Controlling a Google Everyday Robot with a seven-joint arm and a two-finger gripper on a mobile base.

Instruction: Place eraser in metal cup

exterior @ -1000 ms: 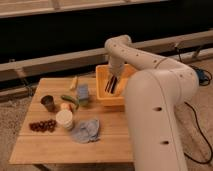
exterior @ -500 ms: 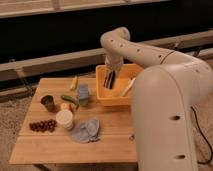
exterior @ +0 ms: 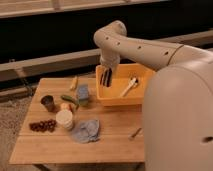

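Observation:
The metal cup (exterior: 48, 103), a small dark-grey tumbler, stands upright near the left edge of the wooden table (exterior: 115, 147). My gripper (exterior: 105, 78) hangs down from the white arm over the left end of the yellow bin (exterior: 120, 98), well to the right of the cup and higher than it. The gripper's tip looks dark, and I cannot make out the eraser as a separate thing there or anywhere on the table.
A blue-grey block (exterior: 82, 93), a green vegetable (exterior: 69, 99), a banana (exterior: 74, 82), a white cup (exterior: 64, 119) and a blue-grey cloth (exterior: 86, 131) lie between cup and bin, and dark grapes in front of the metal cup. A white utensil (exterior: 129, 87) lies in the bin. A small stick (exterior: 135, 133) lies at the front right.
The arm has swung left, and the gripper has moved from over the middle of the bin to over its left end.

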